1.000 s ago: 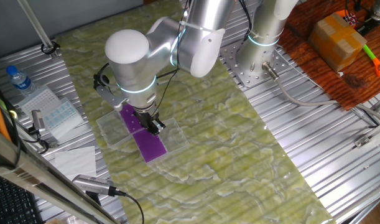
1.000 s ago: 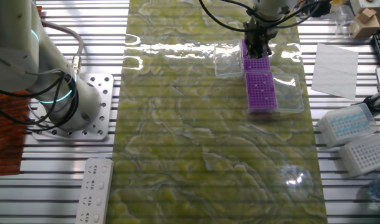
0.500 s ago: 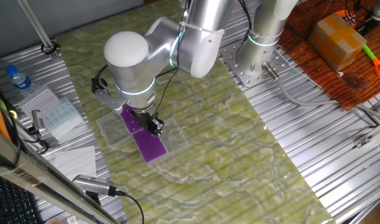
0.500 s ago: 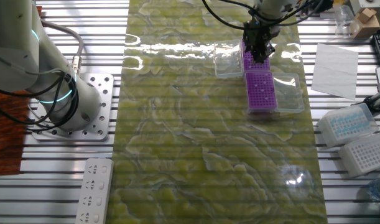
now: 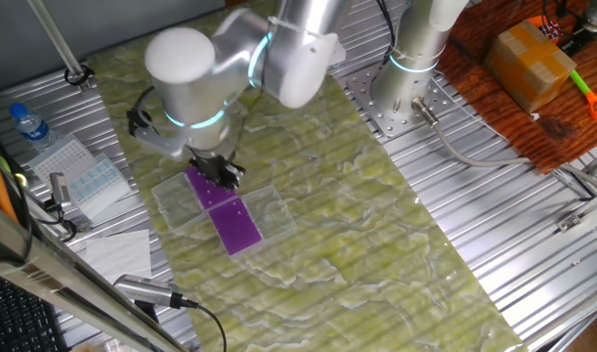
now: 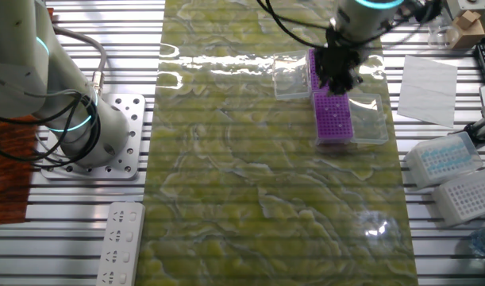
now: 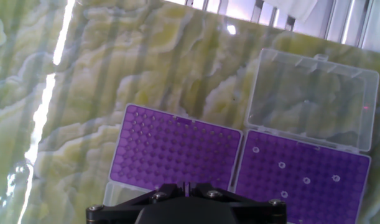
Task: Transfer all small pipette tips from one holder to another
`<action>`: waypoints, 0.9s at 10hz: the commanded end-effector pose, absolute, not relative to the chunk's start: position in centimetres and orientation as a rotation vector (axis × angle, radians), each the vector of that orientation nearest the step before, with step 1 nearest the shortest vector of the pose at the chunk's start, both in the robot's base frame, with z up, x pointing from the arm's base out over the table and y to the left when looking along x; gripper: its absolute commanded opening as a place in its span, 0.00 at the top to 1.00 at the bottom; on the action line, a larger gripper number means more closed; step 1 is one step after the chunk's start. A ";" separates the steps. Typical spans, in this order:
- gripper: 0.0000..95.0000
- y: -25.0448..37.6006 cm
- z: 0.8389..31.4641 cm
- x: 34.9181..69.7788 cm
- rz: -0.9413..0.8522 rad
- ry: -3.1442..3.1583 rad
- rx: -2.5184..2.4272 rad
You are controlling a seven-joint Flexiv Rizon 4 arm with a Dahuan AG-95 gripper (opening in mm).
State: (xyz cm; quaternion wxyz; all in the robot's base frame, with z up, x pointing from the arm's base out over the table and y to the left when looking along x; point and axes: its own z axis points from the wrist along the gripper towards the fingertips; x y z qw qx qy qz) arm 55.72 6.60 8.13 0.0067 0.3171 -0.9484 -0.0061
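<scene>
Beside purple racks (image 7: pixel 177 149), clear lids (image 7: pixel 311 99).

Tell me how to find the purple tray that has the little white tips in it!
Look at the green mat in the middle of the table. Two purple trays sit end to end on it, each with a clear lid flipped open beside it. In the hand view, the right tray has a few pale tips; the left tray shows only empty holes.
</scene>
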 end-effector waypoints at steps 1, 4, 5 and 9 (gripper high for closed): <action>0.80 5.2 7.5 55.9 -0.017 -2.962 1.045; 0.80 5.2 6.9 56.0 -0.011 -2.969 1.054; 0.80 5.2 6.9 56.0 -0.011 -2.969 1.054; 0.80 5.1 5.6 56.1 -0.009 -2.983 1.082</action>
